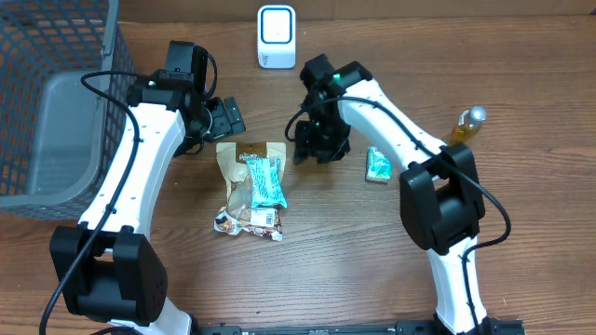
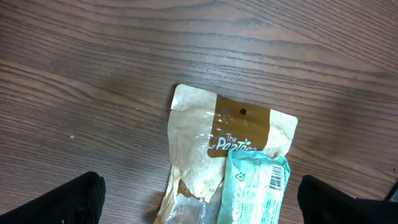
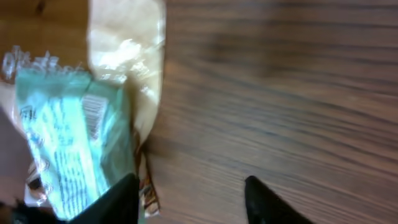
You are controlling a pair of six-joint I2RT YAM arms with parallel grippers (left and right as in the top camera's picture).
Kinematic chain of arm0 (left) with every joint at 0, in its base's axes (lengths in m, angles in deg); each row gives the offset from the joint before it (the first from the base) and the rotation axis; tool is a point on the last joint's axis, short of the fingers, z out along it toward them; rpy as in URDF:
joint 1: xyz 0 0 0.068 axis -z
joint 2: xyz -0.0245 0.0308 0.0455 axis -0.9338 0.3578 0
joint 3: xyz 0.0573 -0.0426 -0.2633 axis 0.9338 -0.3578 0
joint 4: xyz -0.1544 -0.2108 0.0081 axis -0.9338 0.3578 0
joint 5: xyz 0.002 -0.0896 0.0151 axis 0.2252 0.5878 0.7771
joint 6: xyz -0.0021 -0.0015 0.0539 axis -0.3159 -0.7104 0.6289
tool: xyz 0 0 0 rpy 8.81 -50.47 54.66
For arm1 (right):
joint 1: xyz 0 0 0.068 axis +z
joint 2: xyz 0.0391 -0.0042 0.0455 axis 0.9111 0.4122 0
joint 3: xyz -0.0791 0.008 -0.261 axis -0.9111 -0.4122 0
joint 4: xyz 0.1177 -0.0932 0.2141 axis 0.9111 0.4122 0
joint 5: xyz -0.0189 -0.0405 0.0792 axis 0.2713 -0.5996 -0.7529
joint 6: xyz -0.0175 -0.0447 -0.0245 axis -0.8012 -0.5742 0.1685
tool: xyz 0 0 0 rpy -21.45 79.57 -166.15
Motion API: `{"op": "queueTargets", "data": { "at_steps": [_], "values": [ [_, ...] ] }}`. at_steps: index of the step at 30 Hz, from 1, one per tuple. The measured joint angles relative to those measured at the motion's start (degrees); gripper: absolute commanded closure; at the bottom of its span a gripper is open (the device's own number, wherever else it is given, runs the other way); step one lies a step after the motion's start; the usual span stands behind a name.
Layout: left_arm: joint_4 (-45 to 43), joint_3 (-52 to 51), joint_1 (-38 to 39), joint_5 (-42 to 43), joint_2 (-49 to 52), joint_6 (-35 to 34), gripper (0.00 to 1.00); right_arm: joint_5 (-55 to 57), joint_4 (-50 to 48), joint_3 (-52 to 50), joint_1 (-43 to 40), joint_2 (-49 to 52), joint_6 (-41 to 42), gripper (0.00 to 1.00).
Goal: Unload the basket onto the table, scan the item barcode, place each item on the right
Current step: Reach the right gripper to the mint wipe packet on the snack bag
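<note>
Left claw (image 2: 202,202) spread wide over the tan pouch (image 2: 199,143); right claw (image 3: 193,202) spread, empty, beside the teal packet (image 3: 68,137); packet lies atop the pouch on the bench (image 2: 93,62).

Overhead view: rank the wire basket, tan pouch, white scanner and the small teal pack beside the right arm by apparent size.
Largest to smallest:
1. wire basket
2. tan pouch
3. white scanner
4. small teal pack
The scanner may sit nearer the camera, so third versus fourth is less certain.
</note>
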Motion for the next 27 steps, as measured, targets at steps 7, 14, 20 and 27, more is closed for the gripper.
{"op": "queueTargets", "data": {
  "at_steps": [7, 14, 20, 27],
  "values": [
    [-0.02, 0.00, 0.00, 0.00, 0.00, -0.02, 0.00, -0.48, -0.96, 0.00, 5.77, 0.00, -0.04, 0.46],
    [0.00, 0.00, 0.00, 0.00, 0.00, 0.00, 0.00, 1.14, -3.28, 0.00, 9.90, 0.00, 2.12, 0.47],
    [0.00, 0.00, 0.00, 0.00, 0.00, -0.02, 0.00, 2.12, -5.57, -1.29, 10.05, 0.00, 3.13, 0.48],
    [0.00, 0.00, 0.00, 0.00, 0.00, 0.00, 0.00, 1.84, -8.15, -4.70, 10.05, 0.00, 3.56, 0.96]
  ]
}}
